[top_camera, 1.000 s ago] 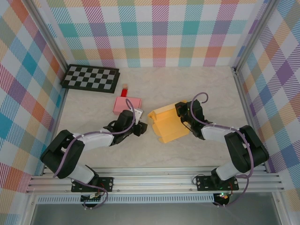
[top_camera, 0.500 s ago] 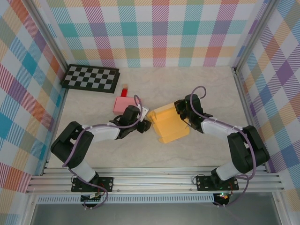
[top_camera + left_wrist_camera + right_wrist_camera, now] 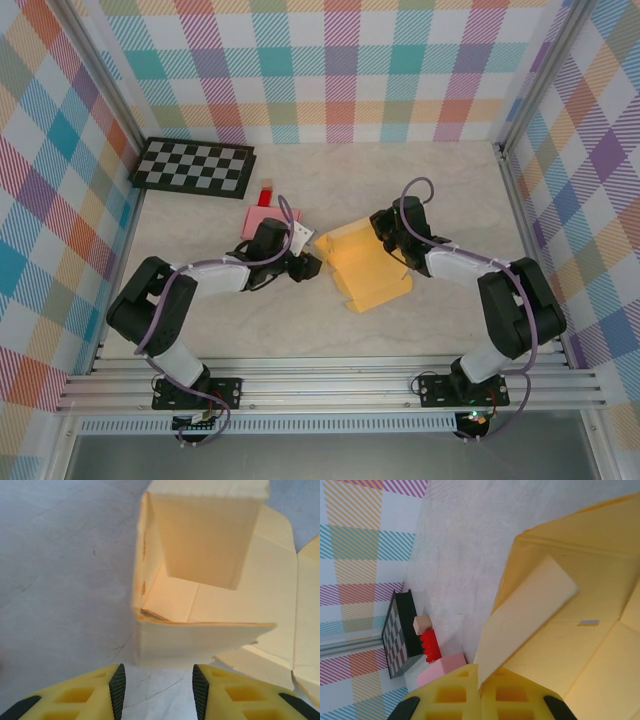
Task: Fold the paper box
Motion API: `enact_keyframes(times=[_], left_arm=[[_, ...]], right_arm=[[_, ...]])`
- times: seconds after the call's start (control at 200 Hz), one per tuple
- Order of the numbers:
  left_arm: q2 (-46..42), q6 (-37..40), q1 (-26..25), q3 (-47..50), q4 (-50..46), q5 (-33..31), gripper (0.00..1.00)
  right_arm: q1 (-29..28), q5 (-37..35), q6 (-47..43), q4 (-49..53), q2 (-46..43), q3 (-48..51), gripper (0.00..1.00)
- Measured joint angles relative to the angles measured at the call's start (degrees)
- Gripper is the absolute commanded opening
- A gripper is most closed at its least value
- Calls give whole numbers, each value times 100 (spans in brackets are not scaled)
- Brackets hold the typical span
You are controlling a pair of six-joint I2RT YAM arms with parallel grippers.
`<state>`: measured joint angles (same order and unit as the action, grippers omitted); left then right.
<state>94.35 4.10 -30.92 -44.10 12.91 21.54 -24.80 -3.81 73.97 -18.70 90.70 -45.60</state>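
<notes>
R end effector shut, pinching box flap

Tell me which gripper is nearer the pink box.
Left. The left gripper sits close beside the pink box; the right gripper is beyond the yellow paper box, gripping its flap.

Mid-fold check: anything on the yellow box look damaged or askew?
Yes: in the left wrist view the yellow box has a small crumple at its near-left inner corner, where the front wall's top edge buckles instead of meeting the side wall cleanly. Nothing else stands out.
</notes>
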Motion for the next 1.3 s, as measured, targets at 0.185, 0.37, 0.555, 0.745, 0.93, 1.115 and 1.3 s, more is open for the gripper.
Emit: enact_keyframes(times=[0.185, 0.37, 0.555, 0.745, 0.93, 1.115, 1.3], left_arm=[[251, -197, 0, -4, 92, 326, 39], [291, -448, -2, -7, 278, 533, 39], [291, -675, -7, -11, 411, 614, 39], [291, -916, -151, -11, 468, 625, 39], [291, -1058, -431, -44, 551, 575, 39], [313, -1126, -616, -118, 520, 407, 39], [409, -1231, -695, -369, 341, -13, 42]], right_arm=[[-2, 0, -122, -1097, 289, 387, 0], [-7, 7, -275, -1646, 426, 555, 0], [-13, 2, -422, -1996, 426, 658, 0], [-44, -85, -463, -2400, 396, 949, 0], [-109, -308, -621, -3027, 321, 1370, 0], [-120, -374, -741, -3274, 295, 1478, 0], [-127, -431, -898, -3272, 125, 1484, 0]])
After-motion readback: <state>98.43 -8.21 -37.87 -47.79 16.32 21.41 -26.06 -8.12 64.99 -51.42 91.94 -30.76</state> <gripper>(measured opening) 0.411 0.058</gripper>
